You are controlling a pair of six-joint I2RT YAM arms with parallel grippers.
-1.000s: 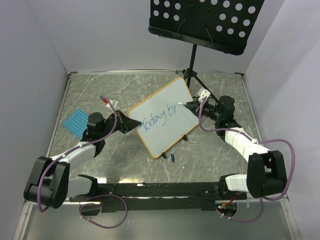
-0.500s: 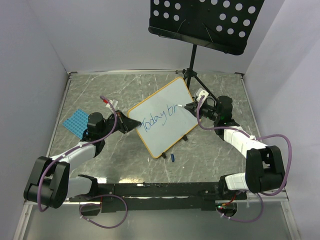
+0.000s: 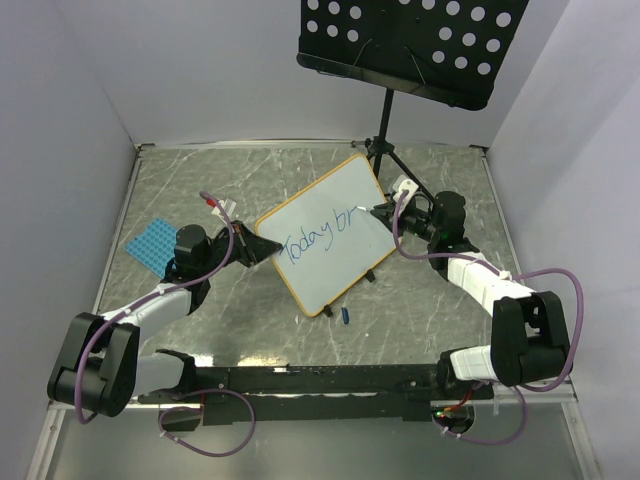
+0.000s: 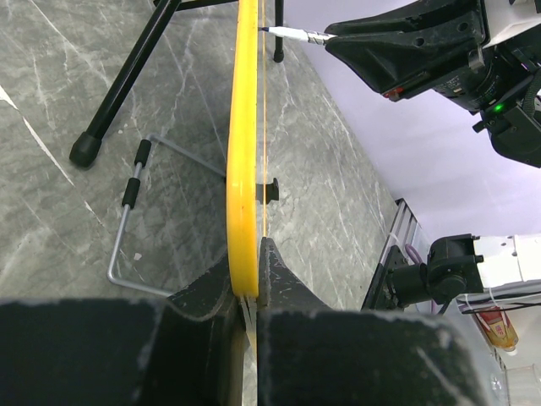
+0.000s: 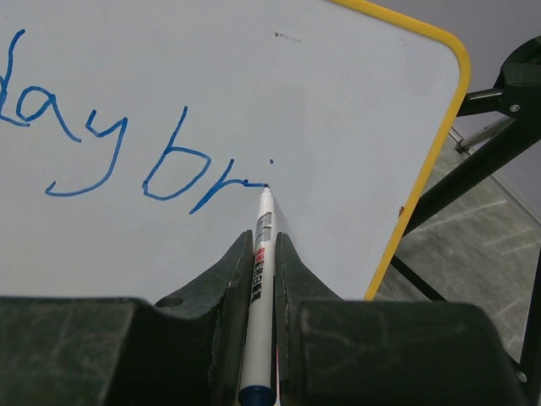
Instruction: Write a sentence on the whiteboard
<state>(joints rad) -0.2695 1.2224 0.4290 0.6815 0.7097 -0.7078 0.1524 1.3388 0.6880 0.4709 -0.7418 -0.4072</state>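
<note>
The whiteboard (image 3: pixel 330 235) with an orange-yellow frame stands tilted in the middle of the table. My left gripper (image 3: pixel 262 250) is shut on its left edge, seen edge-on in the left wrist view (image 4: pixel 243 169). The sentence (image 3: pixel 318 235) in blue reads "Today br". My right gripper (image 3: pixel 385 212) is shut on a white marker (image 5: pixel 260 262). The marker's tip touches the whiteboard (image 5: pixel 355 101) at the end of the "r" in the sentence (image 5: pixel 152 161).
A black perforated music stand (image 3: pixel 410 40) rises behind the board; its tripod legs (image 3: pixel 385 150) reach the table by the board's far corner. A blue mat (image 3: pixel 153 243) lies at the left. A small blue cap (image 3: pixel 346 316) lies in front of the board.
My right gripper with the marker has shifted slightly down along the board, extending the stroke after "b". The left gripper and the board have not moved.
</note>
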